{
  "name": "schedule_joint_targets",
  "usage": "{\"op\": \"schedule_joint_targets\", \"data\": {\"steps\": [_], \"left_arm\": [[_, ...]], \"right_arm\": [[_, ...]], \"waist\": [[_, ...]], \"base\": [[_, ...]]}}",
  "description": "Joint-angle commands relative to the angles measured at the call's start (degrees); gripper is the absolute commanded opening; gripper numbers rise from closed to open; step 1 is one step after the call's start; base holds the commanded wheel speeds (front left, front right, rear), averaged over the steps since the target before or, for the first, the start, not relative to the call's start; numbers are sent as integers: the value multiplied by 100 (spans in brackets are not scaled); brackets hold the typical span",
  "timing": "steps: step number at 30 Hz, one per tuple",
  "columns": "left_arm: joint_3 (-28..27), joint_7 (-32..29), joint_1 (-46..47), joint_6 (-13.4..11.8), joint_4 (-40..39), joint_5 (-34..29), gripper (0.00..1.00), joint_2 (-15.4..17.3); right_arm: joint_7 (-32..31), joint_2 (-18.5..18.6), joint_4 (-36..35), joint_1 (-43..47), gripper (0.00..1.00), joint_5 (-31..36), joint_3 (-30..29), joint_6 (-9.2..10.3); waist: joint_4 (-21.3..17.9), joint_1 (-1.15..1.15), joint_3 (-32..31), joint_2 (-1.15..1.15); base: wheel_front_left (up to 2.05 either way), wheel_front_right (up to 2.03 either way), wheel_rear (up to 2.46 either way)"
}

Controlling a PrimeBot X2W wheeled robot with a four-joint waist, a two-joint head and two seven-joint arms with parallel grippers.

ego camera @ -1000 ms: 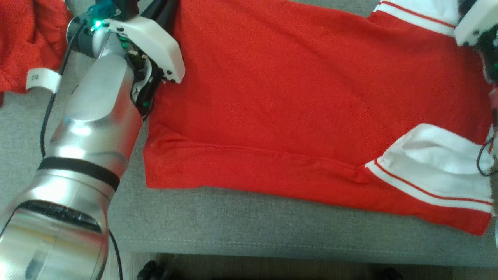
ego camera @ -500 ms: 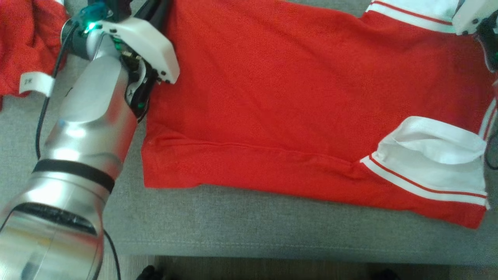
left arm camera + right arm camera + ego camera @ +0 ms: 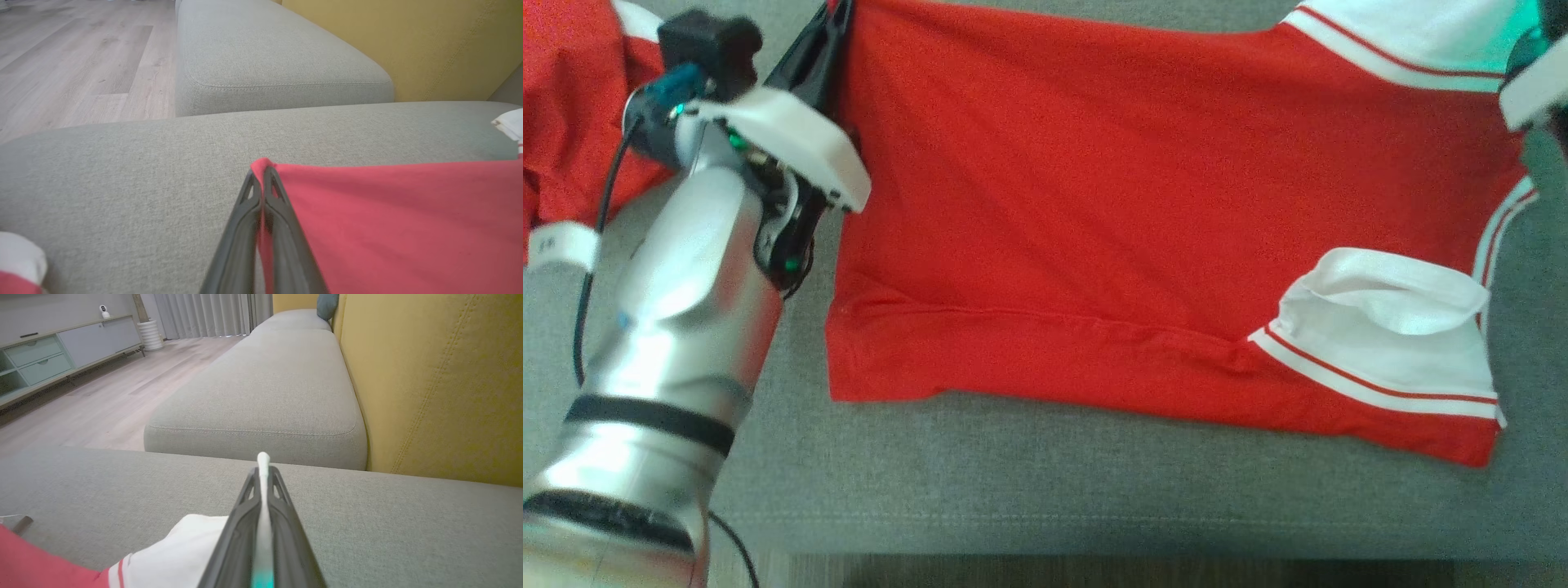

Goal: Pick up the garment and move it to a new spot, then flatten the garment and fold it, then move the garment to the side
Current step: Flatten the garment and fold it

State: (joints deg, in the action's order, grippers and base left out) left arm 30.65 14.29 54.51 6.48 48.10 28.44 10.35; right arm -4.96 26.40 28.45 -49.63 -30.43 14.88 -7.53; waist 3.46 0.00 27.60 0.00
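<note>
The garment (image 3: 1143, 204) is a red shirt with white, red-striped sleeves, spread across a grey sofa cushion (image 3: 1045, 498). My left gripper (image 3: 261, 173) is shut on the shirt's red corner (image 3: 261, 165), at the garment's far left edge in the head view, where the dark fingers (image 3: 813, 57) point up. My right gripper (image 3: 263, 469) is shut on a thin fold of white sleeve fabric (image 3: 263, 459). Its white wrist housing (image 3: 1534, 86) shows at the garment's far right corner. A folded white sleeve (image 3: 1380, 318) lies near the front right.
Another red cloth (image 3: 564, 106) with white trim (image 3: 556, 245) lies to the left of my left arm (image 3: 678, 327). A yellow backrest (image 3: 433, 384) stands behind the cushions. A second grey cushion (image 3: 265, 388) and wood floor (image 3: 90, 400) lie beyond. The cushion's front edge (image 3: 1045, 547) is close.
My right gripper has closed onto the white sleeve edge. The head view has shifted, and the garment's far edge now shows with both far corners held.
</note>
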Motion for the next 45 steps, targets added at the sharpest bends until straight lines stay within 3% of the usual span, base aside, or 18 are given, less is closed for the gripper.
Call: {"op": "schedule_joint_targets", "data": {"steps": [1,8,13,18,30,42,43,44,45], "left_arm": [[-204,69,-46,-71,-271,35,0,334],[-305,70,-751,-201,-1093,135,0,570],[-315,-56,-1439,-409,-1812,220,0,761],[-295,-236,-1951,-559,-2406,262,0,964],[-326,-444,-2870,-923,-3544,257,0,1466],[-431,-601,-3615,-1148,-3929,543,0,1641],[-419,-637,-3666,-1139,-3930,592,5,1626],[-404,-666,-3708,-1147,-3930,619,39,1609],[-405,-672,-3743,-1175,-3914,636,99,1595]], "right_arm": [[50,143,-351,231,0,-65,6,4],[-131,207,-1407,1172,0,-483,-188,4],[-567,59,-2373,2325,0,-842,-414,4],[-807,-188,-2913,3188,0,-957,-698,4],[-897,-821,-3512,4478,0,-1025,-1239,4],[-987,-1169,-3741,5209,0,-925,-1416,4],[-1002,-1197,-3733,5240,0,-907,-1416,4],[-1033,-1231,-3720,5276,21,-889,-1422,4],[-1043,-1246,-3727,5299,56,-835,-1420,4]], "waist": [[-38,0,-90,0],[-112,0,-288,0],[-211,0,-400,0],[-317,0,-422,0],[-433,0,-538,0],[-498,0,-678,0],[-503,0,-685,0],[-501,0,-691,0],[-497,0,-699,0]], "base": [[0,0,0],[0,0,0],[0,0,0],[0,0,0],[0,0,0],[0,0,0],[0,0,0],[0,0,0],[0,0,0]]}}
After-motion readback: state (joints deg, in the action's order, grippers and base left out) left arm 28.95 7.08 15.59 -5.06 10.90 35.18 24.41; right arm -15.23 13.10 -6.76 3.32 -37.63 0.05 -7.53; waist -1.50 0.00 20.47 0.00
